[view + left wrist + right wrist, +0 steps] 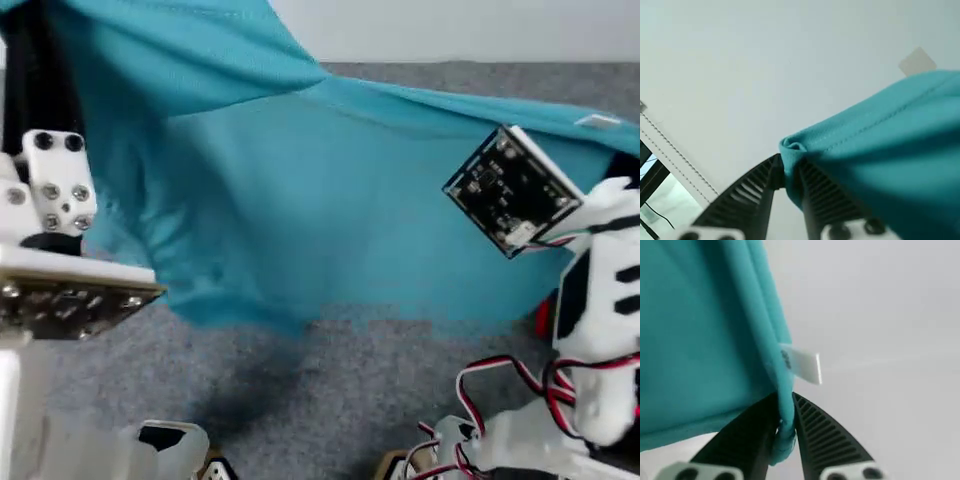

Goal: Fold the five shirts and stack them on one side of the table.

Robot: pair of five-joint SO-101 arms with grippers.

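Teal shirt (pixel 330 200) hangs spread wide above the grey table (pixel 340 400), held up from both sides. Our left gripper (pixel 788 167) is clamped on a bunched hem corner at the left. Our right gripper (pixel 785 402) pinches a seamed edge at the right, just beside a white label (pixel 802 364).

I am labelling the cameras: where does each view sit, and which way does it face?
High view: fixed above, looking down at the table; both arms show.
Left wrist view: on that wrist, looking along the left gripper at a pale background.
Right wrist view: likewise, along the right gripper.
Shared: the teal shirt, pinched in both grippers.
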